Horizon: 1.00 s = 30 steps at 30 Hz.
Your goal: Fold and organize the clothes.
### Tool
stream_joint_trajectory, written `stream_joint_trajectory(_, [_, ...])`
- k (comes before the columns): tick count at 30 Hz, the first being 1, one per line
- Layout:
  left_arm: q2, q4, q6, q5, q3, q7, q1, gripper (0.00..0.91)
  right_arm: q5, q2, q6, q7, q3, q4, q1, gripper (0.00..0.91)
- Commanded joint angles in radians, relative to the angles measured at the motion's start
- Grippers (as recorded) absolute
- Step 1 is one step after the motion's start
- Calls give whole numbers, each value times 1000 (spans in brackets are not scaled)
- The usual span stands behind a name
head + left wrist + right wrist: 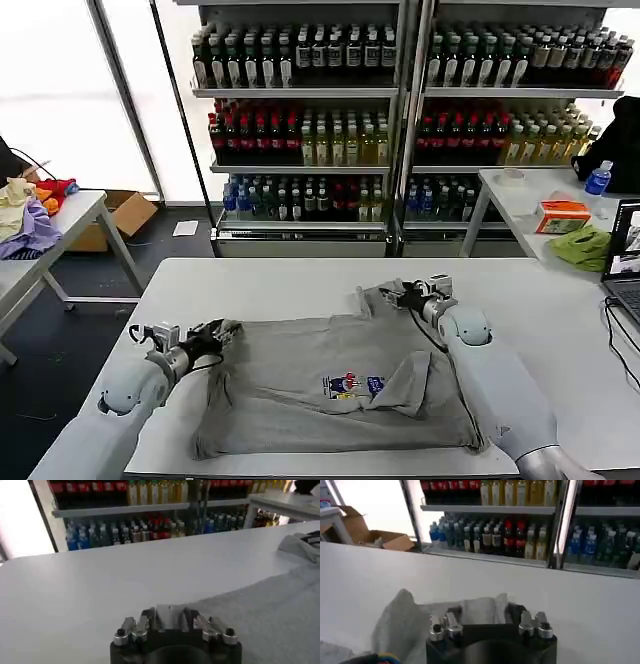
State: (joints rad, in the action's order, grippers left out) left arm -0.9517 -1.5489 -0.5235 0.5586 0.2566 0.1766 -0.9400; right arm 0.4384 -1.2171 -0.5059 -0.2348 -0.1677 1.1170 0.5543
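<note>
A: Whereabouts of the grey shirt (300, 400)?

B: Spread flat on the white table (250, 280), print (352, 385) facing up, one sleeve (405, 385) folded inward on the right side. Long edge running left to right.

A: And the left gripper (212, 338)?

B: At the far left corner of the cloth, pinching a fold of it, with grey fabric showing between the fingers (131, 629) in the left wrist view.

A: Right gripper (400, 296)?

B: At the far right corner, probably clamped on a bunched-up bit of fabric. Hard to be sure with cloth heaped around the fingertips.

A: Deciding relation for the next move?

B: Far edge strung between the two sets of jaws, with the rest of the shirt lying toward the robot from each. Left gripper nearer than the right. Likely calls for drawing that edge closer with both together.

A: Containers?

B: Open cardboard box (128, 212) on the floor at far left, contents impossible to make out. Shelves (300, 92) behind, packed with bottles (330, 140).
</note>
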Motion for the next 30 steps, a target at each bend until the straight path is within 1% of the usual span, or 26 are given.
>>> stream_joint_trajectory(1, [-3,4,-9,-1,-15,3,4,10,9,-6,-4,2,2,-10,0,0])
stream_joint_trajectory(6, [0,3,0,2,-11,-1,3,10,28,-6,-1,4,-4,4,6,0])
stream_joint_trajectory(12, [5,-34,8,29,4,-13,4,10,67,7,1,14,-34,86,40,0])
stream_joint_trajectory(20, [30,-147,21,66,56,-50,-40,10,175,72,-1,34,-109,300,164,0])
stream_joint_trajectory(22, [38,-184,24,73,79,-53,-68,10,202,91,-3,47,-142,386,207,0])
stream_joint_trajectory(23, [40,-195,23,77,84,-53,-78,10,213,97,-4,51,-152,405,220,0])
stream_joint_trajectory(25, [44,-240,18,91,108,-56,-108,10,254,113,-4,65,-181,507,277,0])
stream_joint_trajectory(30, [47,-306,20,89,140,-55,-170,20,291,152,-5,84,-243,666,406,0])
